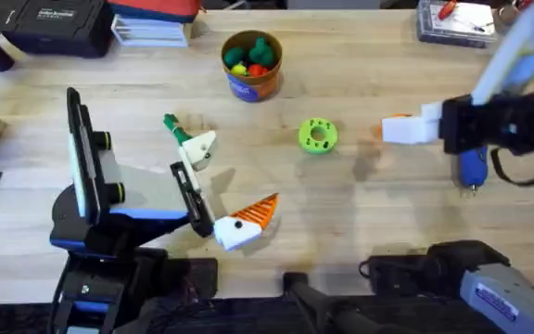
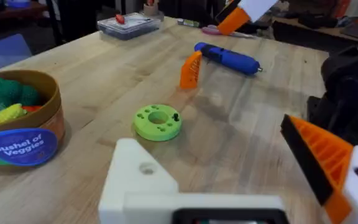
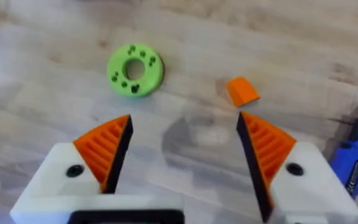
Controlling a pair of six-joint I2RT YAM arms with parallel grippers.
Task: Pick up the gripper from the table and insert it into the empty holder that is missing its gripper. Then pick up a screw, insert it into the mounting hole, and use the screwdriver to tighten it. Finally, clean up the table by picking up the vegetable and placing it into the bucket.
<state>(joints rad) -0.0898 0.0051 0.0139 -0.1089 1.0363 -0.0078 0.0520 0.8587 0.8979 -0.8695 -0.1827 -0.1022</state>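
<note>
**Gripper piece lies just ahead of my open right jaws**

Gripper [image 3: 242, 91] first: one loose orange wedge on the bare wood, just beyond my right gripper [image 3: 182, 155]. My right jaws hover above the table, spread wide and holding nothing. I judge the piece light, stiff printed plastic. Its slanted face could let it squirt out of a pinch, so I would close on its flatter sides, low and square. From here I cannot make out any white block on it.

My left gripper [image 2: 229, 168] carries one orange ribbed finger. The other side is a bare white holder [image 2: 143, 177], which I take for the empty one. Its two sides stand well apart with nothing between them.

Next out is one green disc [image 3: 135, 69], with small dark specks on it. They may be screws, but they are too small to count.

Beside my right arm lies one blue screwdriver [image 1: 471, 167], round-bodied and likely to roll.

Near my left arm is one slim green thing I take for the vegetable [image 1: 170, 122].

Farthest stands one bucket [image 1: 251, 82], already holding several toy vegetables.
</note>
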